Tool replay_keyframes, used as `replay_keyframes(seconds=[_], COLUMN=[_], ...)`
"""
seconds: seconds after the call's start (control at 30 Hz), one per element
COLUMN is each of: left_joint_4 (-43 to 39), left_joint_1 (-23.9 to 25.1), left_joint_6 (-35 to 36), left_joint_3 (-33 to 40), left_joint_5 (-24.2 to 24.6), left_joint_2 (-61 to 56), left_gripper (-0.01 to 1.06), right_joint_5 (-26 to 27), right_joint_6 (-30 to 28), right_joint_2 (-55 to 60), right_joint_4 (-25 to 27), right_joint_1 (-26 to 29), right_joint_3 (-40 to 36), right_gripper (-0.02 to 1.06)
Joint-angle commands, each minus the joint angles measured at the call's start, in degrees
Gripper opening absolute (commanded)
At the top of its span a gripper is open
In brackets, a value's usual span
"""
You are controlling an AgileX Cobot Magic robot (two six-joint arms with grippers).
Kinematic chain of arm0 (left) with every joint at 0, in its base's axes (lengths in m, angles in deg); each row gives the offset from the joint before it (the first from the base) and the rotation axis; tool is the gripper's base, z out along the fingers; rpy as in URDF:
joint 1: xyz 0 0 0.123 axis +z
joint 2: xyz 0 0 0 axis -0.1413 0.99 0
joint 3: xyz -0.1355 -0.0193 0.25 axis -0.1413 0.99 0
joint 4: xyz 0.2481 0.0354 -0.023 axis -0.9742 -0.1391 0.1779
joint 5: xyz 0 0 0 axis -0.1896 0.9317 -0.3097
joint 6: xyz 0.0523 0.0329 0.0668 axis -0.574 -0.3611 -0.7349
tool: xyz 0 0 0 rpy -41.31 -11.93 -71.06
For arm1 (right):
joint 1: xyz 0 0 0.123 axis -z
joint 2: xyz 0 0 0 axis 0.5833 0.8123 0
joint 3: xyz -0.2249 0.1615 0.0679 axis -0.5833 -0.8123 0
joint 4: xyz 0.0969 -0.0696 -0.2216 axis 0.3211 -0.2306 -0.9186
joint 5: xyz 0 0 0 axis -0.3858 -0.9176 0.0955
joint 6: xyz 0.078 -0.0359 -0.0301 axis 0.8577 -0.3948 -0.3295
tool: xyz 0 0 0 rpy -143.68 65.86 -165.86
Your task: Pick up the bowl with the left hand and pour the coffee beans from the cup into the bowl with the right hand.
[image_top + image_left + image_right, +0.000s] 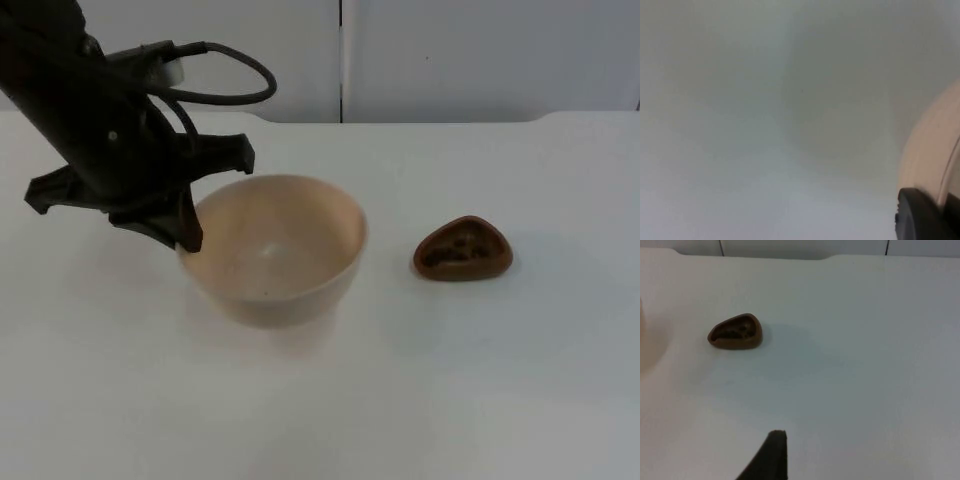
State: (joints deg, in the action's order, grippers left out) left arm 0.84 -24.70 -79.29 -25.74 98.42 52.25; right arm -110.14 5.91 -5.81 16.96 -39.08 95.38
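left gripper [187, 232]: at the bowl's [272, 248] left rim, one finger outside the wall, jaws look clamped on the rim | bowl: cream, upright on the white table [500, 380], centre-left | cup [463, 249]: small brown, holding dark beans, well right of bowl | right gripper [771, 455]: fingertip above table near cup, jaws open

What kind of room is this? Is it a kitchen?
Probably not a kitchen. It looks like a robot test bench: a bare white table ending at a grey wall, with a robot's left gripper at the rim of a bowl and a small brown cup of coffee beans beside it.
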Motion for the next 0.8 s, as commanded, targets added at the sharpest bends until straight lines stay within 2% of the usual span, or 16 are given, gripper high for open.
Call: replay_keyframes(seconds=[0.0, 0.27, 0.5, 0.77], left_joint_4=[-1.2, -1.7, -3.6, -2.6], left_joint_1=[0.0, -0.9, -5.4, -6.8], left_joint_6=[0.5, -1.3, -1.3, -1.9], left_joint_3=[-0.3, -0.3, -0.3, -0.3], left_joint_5=[2.0, 4.6, 3.2, 4.3], left_joint_2=[-1.7, -2.6, -2.6, -2.6], left_gripper=[0.0, 0.0, 0.0, 0.0], right_joint_5=[0.3, 0.3, 0.3, 0.3], right_joint_6=[-0.7, -0.7, -0.7, -0.7], right_joint_2=[-0.2, -0.2, -0.2, -0.2], right_joint_4=[-0.3, -0.3, -0.3, -0.3], right_joint_1=[0.3, 0.3, 0.3, 0.3], right_joint_3=[-0.1, -0.1, -0.1, -0.1], right_gripper=[1.05, 1.05, 1.05, 1.05])
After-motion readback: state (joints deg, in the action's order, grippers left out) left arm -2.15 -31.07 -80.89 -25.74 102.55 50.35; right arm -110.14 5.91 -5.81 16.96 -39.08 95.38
